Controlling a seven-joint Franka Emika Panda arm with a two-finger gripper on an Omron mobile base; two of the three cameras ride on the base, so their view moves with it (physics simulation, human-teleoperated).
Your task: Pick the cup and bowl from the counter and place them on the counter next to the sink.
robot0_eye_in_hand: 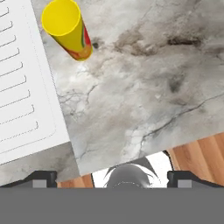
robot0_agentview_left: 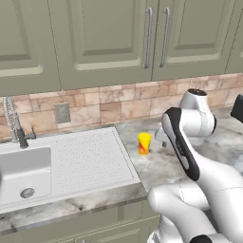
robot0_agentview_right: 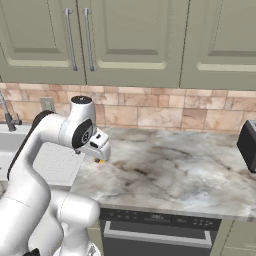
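The yellow cup (robot0_agentview_left: 144, 143) with its red-orange mark stands upright on the marbled counter (robot0_agentview_left: 223, 144), just right of the sink's ribbed drainboard (robot0_agentview_left: 90, 156). In the hand view the cup (robot0_eye_in_hand: 68, 28) sits at the top left, beside the drainboard (robot0_eye_in_hand: 22, 87). My gripper (robot0_eye_in_hand: 112, 177) hovers above the counter, a little to the right of the cup and clear of it. Its fingertips (robot0_eye_in_hand: 43, 178) stand far apart, open, with nothing between them. From the right, the hand (robot0_agentview_right: 99, 150) covers most of the cup (robot0_agentview_right: 100, 161). The bowl is out of view.
The white sink basin (robot0_agentview_left: 23, 173) with a metal faucet (robot0_agentview_left: 14, 124) lies at the left. A black appliance (robot0_agentview_right: 247, 144) stands at the counter's far right. Bare marbled counter (robot0_agentview_right: 175, 167) stretches between. Upper cabinets hang overhead; a wall outlet (robot0_agentview_left: 62, 113) is on the backsplash.
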